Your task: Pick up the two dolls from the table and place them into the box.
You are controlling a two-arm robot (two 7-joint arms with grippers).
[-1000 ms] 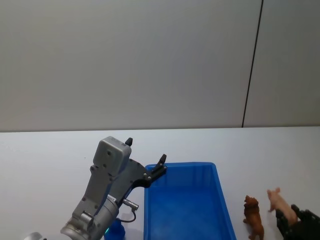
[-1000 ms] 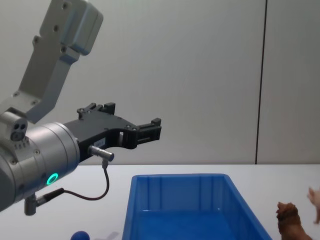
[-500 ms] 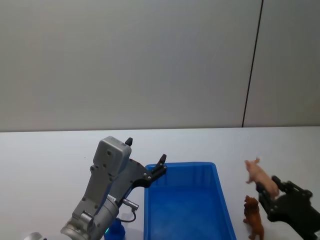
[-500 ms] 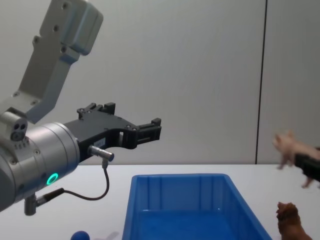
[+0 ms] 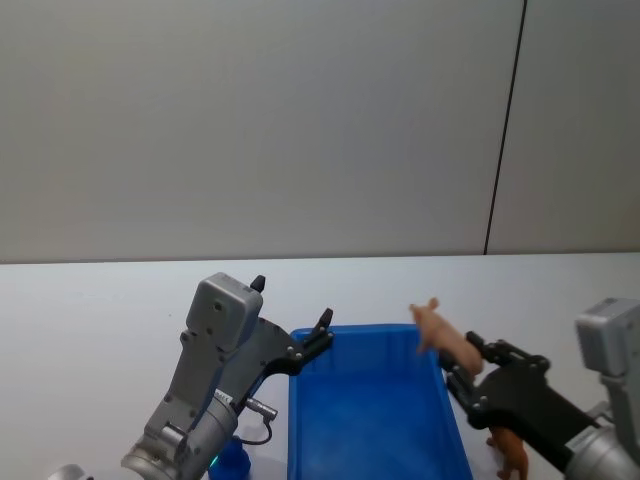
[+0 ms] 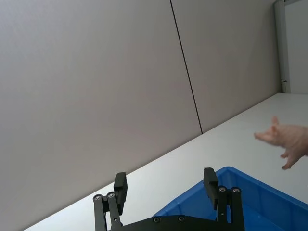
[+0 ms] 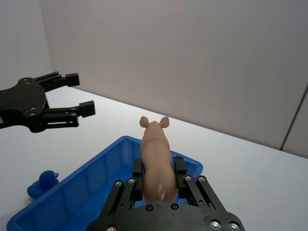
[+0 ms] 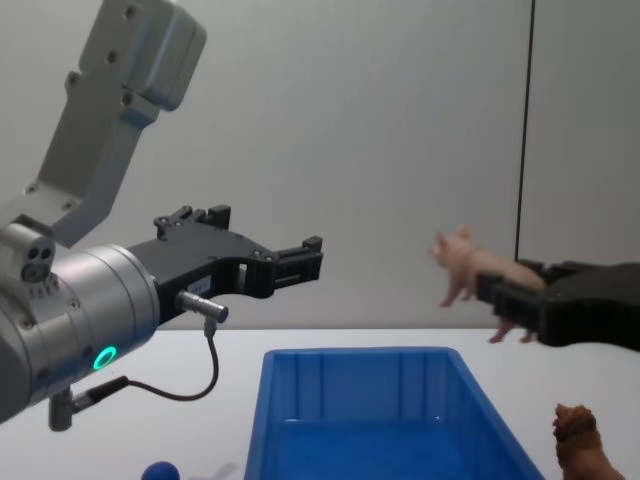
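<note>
Box (image 5: 380,330) on the table (image 5: 100,300). Left gripper (image 5: 292,302) idles by its left rim, jaws spread. Right gripper (image 7: 159,169) clamps the pink doll (image 5: 440,335) above the right rim. This appears to be the carrying step; next, probably move inward, then release. Brown doll (image 8: 580,445) stands on the table, right of the box.

- Plain grey matte wall (image 5: 250,120) is the whole backdrop on my feeds.
- One thin dark seam (image 5: 504,130) runs straight down it, right of centre, ending at the far edge of the desk (image 5: 90,320).
- Small blue toy (image 7: 42,182) sits toward the desk's near edge, left half. It has a round body and a little head, kinda duck-like, but I can't swear to it.
- Left wrist view catches a paler upright strip (image 6: 280,43) farther along the wall.
</note>
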